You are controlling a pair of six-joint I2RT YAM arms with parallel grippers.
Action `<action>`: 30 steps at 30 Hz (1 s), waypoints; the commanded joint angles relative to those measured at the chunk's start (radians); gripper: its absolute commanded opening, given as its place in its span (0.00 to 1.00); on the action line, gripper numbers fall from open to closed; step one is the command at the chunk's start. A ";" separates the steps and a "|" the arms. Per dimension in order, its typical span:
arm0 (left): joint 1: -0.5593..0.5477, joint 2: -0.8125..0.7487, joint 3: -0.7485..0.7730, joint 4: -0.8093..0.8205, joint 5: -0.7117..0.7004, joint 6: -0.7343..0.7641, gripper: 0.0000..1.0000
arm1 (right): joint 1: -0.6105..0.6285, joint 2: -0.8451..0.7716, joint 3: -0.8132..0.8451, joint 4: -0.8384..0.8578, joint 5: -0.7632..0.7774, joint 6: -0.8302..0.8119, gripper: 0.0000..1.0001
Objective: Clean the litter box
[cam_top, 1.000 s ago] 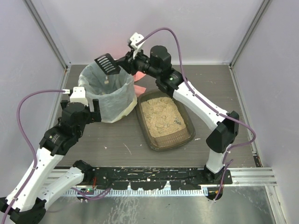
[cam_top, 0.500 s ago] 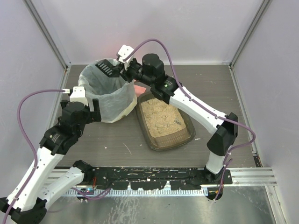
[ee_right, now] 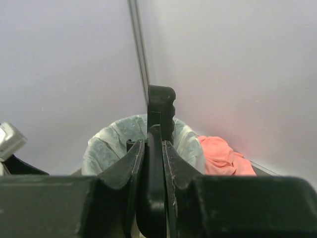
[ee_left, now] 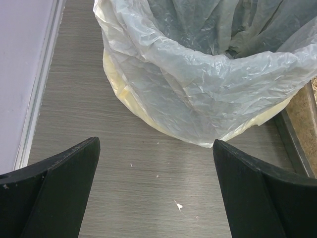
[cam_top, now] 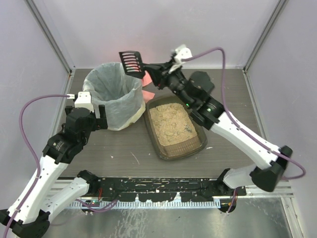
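Observation:
The litter box [cam_top: 182, 152], a dark brown tray of tan litter, lies at the table's middle, right of the bin; its edge shows in the left wrist view [ee_left: 293, 144]. My right gripper [cam_top: 154, 73] is shut on the handle of the black slotted scoop [cam_top: 132, 61] and holds it in the air, over the bin's far right rim. In the right wrist view the fingers [ee_right: 174, 163] clamp the scoop [ee_right: 161, 106] edge-on. My left gripper [cam_top: 100, 120] is open and empty, raised well above the table beside the bin's near left side; in its wrist view [ee_left: 156, 144] there is bare table between the fingers.
The round bin lined with a white bag [cam_top: 111, 94] stands at the back left, and shows in the left wrist view [ee_left: 208, 74] and the right wrist view [ee_right: 111, 144]. An orange cloth [cam_top: 147, 85] lies behind the tray, against the back wall [ee_right: 223, 156]. Litter specks dot the table.
My right arm has swung right and back, lifting the scoop from over the bin's mouth to above its far right rim. The left arm has not moved.

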State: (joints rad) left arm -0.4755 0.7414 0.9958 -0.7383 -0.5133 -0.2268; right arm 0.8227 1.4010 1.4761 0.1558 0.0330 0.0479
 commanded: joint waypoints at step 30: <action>0.010 0.016 0.021 0.027 0.080 -0.009 1.00 | 0.001 -0.283 -0.345 -0.872 0.553 0.338 0.01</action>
State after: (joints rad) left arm -0.4709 0.7536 0.9958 -0.7380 -0.4488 -0.2272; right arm 0.8227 1.0962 1.0599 -0.6685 0.5331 0.3439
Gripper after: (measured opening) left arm 0.996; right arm 0.226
